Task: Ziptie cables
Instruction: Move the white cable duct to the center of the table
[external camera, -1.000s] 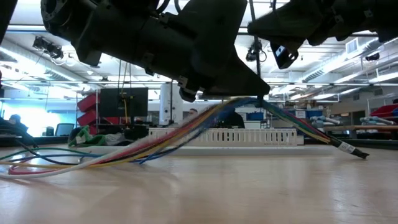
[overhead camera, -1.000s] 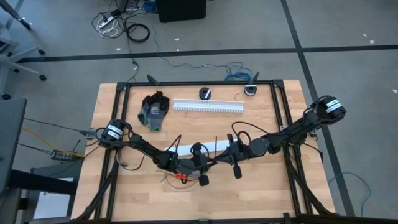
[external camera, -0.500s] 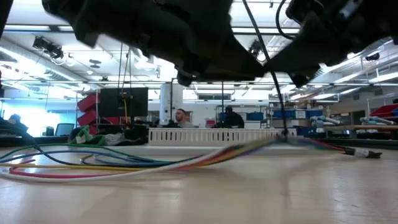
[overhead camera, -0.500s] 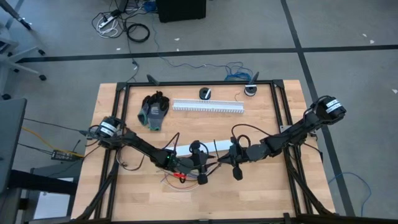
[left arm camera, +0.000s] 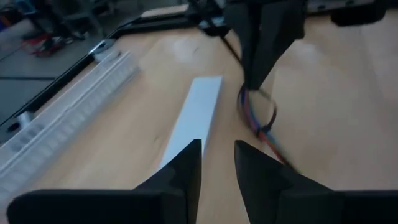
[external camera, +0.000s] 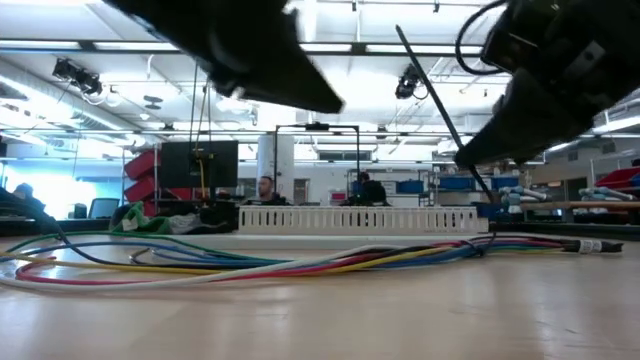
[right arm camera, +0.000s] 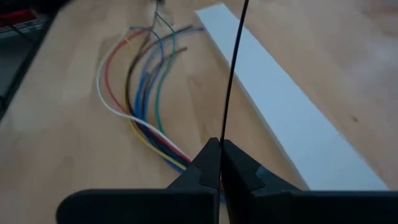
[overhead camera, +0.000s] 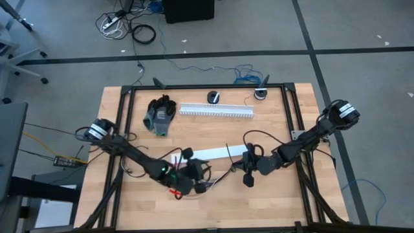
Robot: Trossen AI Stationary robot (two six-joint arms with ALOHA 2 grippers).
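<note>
High view is showing both arms reaching over the wooden surface (overhead camera: 272, 200) toward its middle. Left pincer (overhead camera: 197, 176) is sitting at the near-centre of the surface; in its wrist view its two fingers (left arm camera: 186, 168) are standing slightly apart with nothing between them. Lying ahead of that pincer is a flat white strip (left arm camera: 196, 115), and just beside the strip's far end the cables (left arm camera: 258, 118) are curling under the other arm's pincer. A pair of dark gloves (overhead camera: 160, 114) is lying well behind the left pincer, with the white slotted duct (overhead camera: 217, 110) beside them along the far edge.

Low view is showing the cables (external camera: 300, 263), a multicoloured bundle of thin wires, resting flat on the surface and running across it between the two pincers.

Right pincer (overhead camera: 247, 169) is hovering near the strip's right end. In its wrist view the fingers (right arm camera: 205, 165) are pressed together on a thin black zip tie (right arm camera: 233, 68) that is standing up from the tips; the cables are fanning out on the wood just ahead of this pincer.
</note>
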